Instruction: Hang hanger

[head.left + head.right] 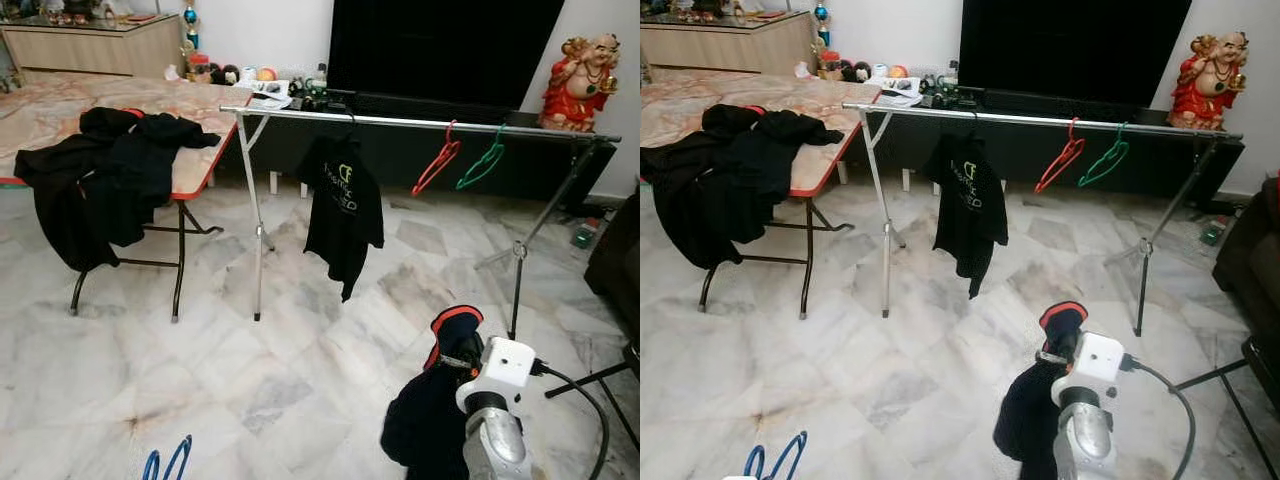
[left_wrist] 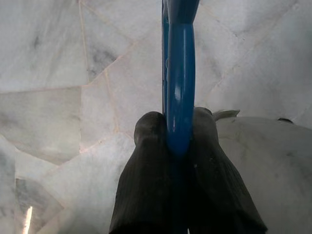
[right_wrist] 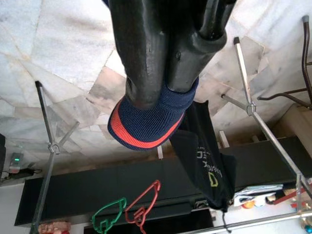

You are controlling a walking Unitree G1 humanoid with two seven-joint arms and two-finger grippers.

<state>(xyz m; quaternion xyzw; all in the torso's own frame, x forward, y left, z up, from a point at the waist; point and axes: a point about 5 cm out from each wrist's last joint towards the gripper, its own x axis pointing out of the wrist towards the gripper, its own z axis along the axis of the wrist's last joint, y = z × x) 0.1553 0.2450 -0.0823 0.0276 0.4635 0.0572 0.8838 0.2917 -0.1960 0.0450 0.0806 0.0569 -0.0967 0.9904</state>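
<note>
Marble floor spreads below the clothes rail [image 1: 420,123]; left gripper [image 2: 178,141] pinches a blue hanger [image 2: 180,73], right gripper [image 3: 161,92] clamps a navy garment [image 3: 146,126], which could slip.

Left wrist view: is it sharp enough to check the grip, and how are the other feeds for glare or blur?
Left wrist view: evenly lit; the fingers and blue hanger look slightly soft, but the clamp is readable. Right wrist view: sharp, with glossy highlights on the fingers pinching the navy garment. Eye views: clear, no motion blur; the marble floor shows faint sheen.

Black clothes [image 1: 100,180] heaped on folding table [image 1: 200,165], red statue [image 1: 578,82] beyond.
</note>
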